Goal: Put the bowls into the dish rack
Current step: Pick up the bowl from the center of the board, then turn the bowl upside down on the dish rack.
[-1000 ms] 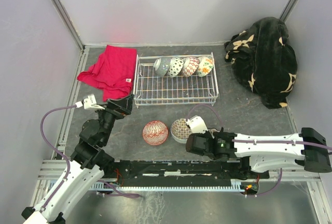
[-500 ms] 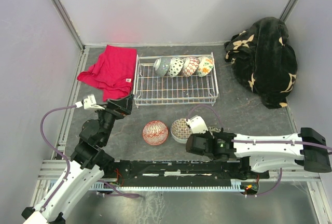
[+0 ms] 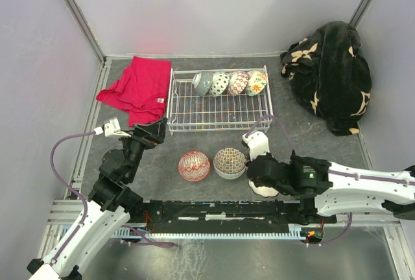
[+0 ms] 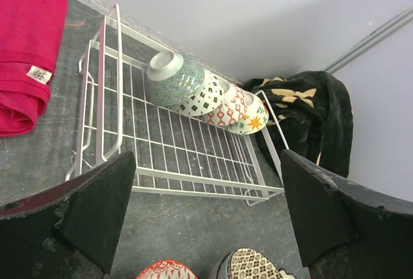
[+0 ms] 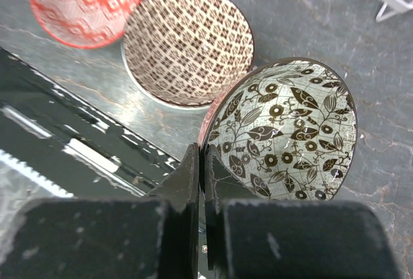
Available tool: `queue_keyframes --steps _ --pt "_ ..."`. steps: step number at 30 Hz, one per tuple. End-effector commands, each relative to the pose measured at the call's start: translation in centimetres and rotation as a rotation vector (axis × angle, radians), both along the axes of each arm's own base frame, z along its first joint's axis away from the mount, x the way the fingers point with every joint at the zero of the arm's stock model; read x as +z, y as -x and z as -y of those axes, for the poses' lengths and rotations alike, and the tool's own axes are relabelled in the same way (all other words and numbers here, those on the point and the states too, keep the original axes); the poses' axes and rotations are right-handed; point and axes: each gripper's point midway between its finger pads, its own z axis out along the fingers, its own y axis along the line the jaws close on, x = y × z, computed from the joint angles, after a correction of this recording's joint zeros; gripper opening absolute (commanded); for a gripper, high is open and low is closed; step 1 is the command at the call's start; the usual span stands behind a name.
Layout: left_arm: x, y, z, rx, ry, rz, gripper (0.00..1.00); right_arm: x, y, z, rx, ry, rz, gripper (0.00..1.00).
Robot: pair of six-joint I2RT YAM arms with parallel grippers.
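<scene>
Both my arms wear white shell segments with black joints: left arm (image 3: 91,225), right arm (image 3: 363,186). A purple cable (image 3: 57,157) loops off the left one. The left claw (image 3: 154,131) has blunt, scuffed black wedge fingers (image 4: 90,214); the right claw (image 5: 202,156) has thin black blades.

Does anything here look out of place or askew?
Nothing spilled or broken. Only the leaf-patterned ceramic bowl is askew, tipped up and pinched by its rim in the right claw, beside the round brown-lattice ceramic bowl.
</scene>
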Motion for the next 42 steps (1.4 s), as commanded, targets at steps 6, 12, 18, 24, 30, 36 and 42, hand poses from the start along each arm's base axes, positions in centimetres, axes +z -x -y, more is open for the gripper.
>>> queue_keyframes --steps 6,12,18,24,30,36,42 --pt "2.3 0.3 -0.1 -0.005 0.007 0.068 0.99 11.6 -1.1 -2.7 0.065 -0.277 0.138 0.02" --pt "2.3 0.4 -0.2 -0.001 0.010 0.069 0.99 17.6 -2.9 -9.0 0.151 -0.425 0.182 0.02" --pt "2.5 0.6 -0.4 0.001 0.014 0.077 0.99 20.0 -9.1 -15.4 0.210 -0.580 0.140 0.02" --pt "2.8 0.7 -0.5 0.002 0.019 0.083 0.99 21.0 -16.0 -20.6 0.265 -0.773 0.125 0.02" --pt "2.9 0.8 -0.5 -0.001 0.023 0.087 0.99 19.9 -22.9 -22.4 0.205 -0.952 0.125 0.02" --pt "2.9 0.8 -0.5 -0.002 0.025 0.086 0.99 19.4 -28.1 -22.5 0.172 -1.174 0.115 0.02" --pt "2.8 0.8 -0.5 -0.001 0.023 0.085 0.99 18.9 -32.7 -21.9 0.128 -1.389 0.105 0.02"
